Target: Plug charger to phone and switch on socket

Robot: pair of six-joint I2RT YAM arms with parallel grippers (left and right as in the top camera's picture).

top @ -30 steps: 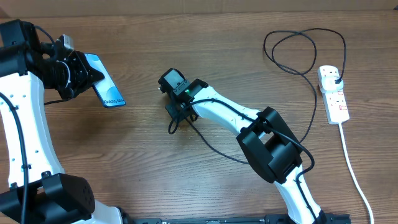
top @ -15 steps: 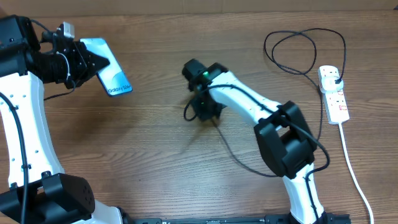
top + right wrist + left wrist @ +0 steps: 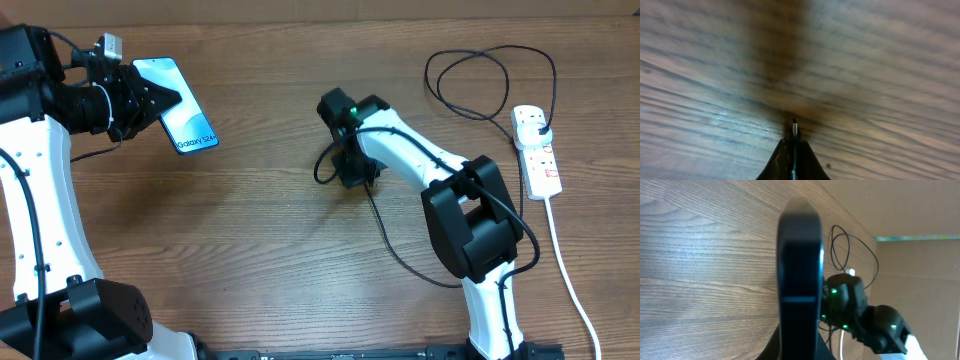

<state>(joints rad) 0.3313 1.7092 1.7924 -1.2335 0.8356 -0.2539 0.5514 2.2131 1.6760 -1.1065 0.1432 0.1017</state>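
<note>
text: "Galaxy S24+" | on: lit light-blue screen of the phone (image 3: 182, 106), dark letters near its lower end, running along its short side, overhead view | socket (image 3: 541, 165): red marks by the switches, too small to read | left wrist view: phone edge-on, screen not seen | right wrist view: no lettering readable

left gripper (image 3: 152, 101) clamped, right gripper (image 3: 352, 173) clamped
</note>
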